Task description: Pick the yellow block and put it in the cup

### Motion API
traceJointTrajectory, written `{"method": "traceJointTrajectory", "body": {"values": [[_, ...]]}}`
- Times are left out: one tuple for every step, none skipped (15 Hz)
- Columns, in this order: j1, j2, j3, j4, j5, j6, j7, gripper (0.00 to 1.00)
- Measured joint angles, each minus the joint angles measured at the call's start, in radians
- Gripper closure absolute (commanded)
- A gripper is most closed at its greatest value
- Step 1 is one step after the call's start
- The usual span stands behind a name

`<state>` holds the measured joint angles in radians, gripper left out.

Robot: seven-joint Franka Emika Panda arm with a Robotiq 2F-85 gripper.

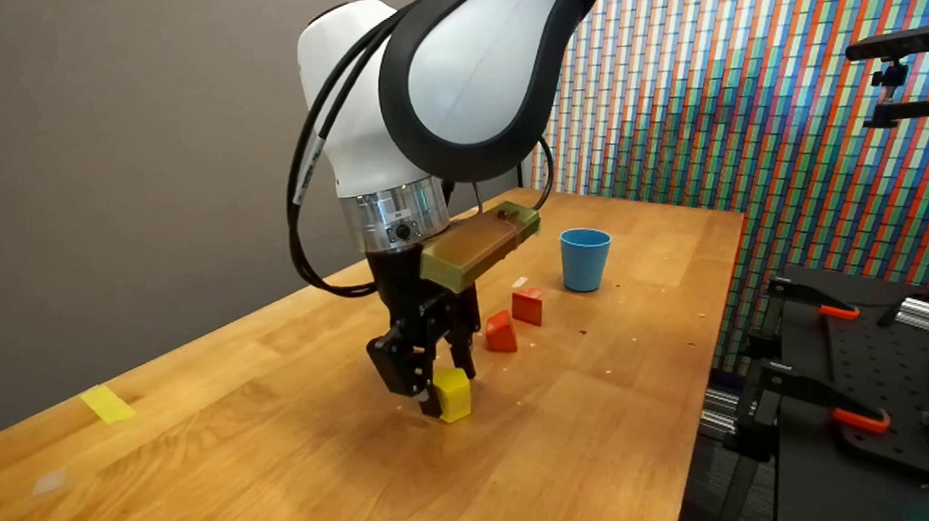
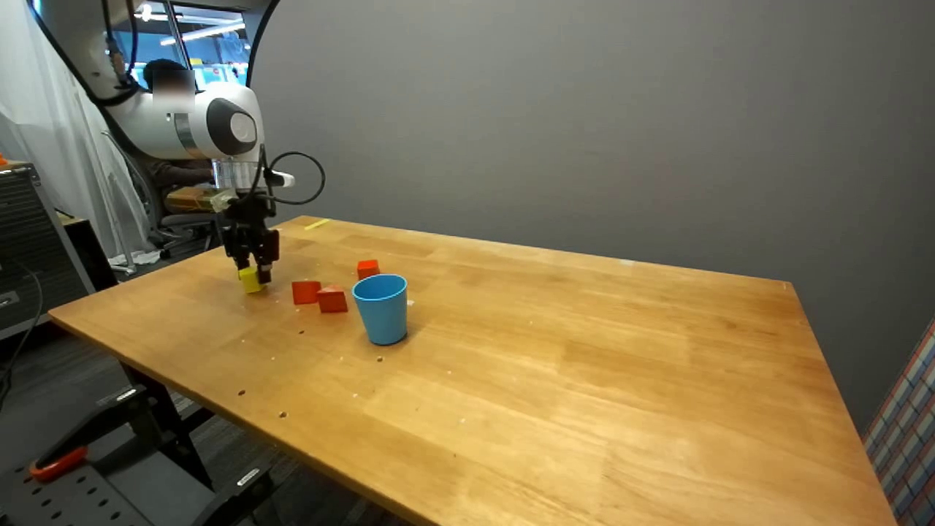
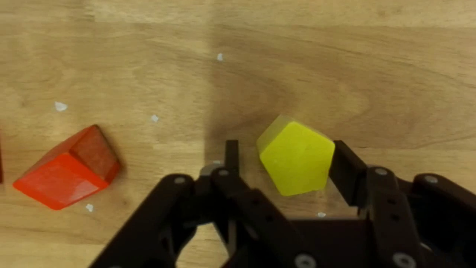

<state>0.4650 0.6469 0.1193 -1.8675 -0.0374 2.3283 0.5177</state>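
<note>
The yellow block (image 1: 456, 397) stands on the wooden table; it also shows in an exterior view (image 2: 250, 282). In the wrist view the yellow block (image 3: 297, 160) has a five-sided top. My gripper (image 3: 287, 158) is low around it, one finger on each side. The right finger in that view is against or very close to the block; a gap separates the left finger from it. The gripper is open, and it shows in both exterior views (image 1: 450, 388) (image 2: 253, 273). The light-blue cup (image 1: 586, 262) stands upright on the table, also in an exterior view (image 2: 381, 313). It is out of the wrist view.
Red blocks lie between gripper and cup: one (image 1: 501, 333), another (image 1: 527, 307), and a third (image 2: 368, 268) beside the cup. One red block (image 3: 61, 182) is left of the gripper in the wrist view. A flat yellow strip (image 1: 108, 404) lies near the table's wall-side edge.
</note>
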Motion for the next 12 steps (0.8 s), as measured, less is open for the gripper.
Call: {"method": "traceJointTrajectory", "body": {"values": [[0.000,-0.008,-0.007,-0.009,-0.004,0.007,0.008,0.74],[0.001,-0.017,-0.013,-0.019,-0.011,0.013,0.017,0.82],[0.001,-0.027,-0.018,-0.030,-0.019,0.015,0.027,0.82],[0.002,-0.037,-0.023,-0.041,-0.022,0.016,0.037,0.82],[0.000,-0.053,-0.025,-0.056,-0.022,0.016,0.045,0.82],[-0.001,-0.073,-0.026,-0.074,-0.022,0.016,0.056,0.82],[-0.004,-0.099,-0.027,-0.098,-0.022,0.016,0.070,0.82],[-0.006,-0.134,-0.030,-0.125,-0.022,0.016,0.091,0.82],[-0.007,-0.179,-0.037,-0.157,-0.023,0.016,0.122,0.82],[-0.008,-0.229,-0.046,-0.191,-0.027,0.017,0.161,0.82],[-0.009,-0.282,-0.056,-0.226,-0.037,0.017,0.203,0.82],[-0.015,-0.338,-0.064,-0.262,-0.051,0.017,0.246,0.82]]}}
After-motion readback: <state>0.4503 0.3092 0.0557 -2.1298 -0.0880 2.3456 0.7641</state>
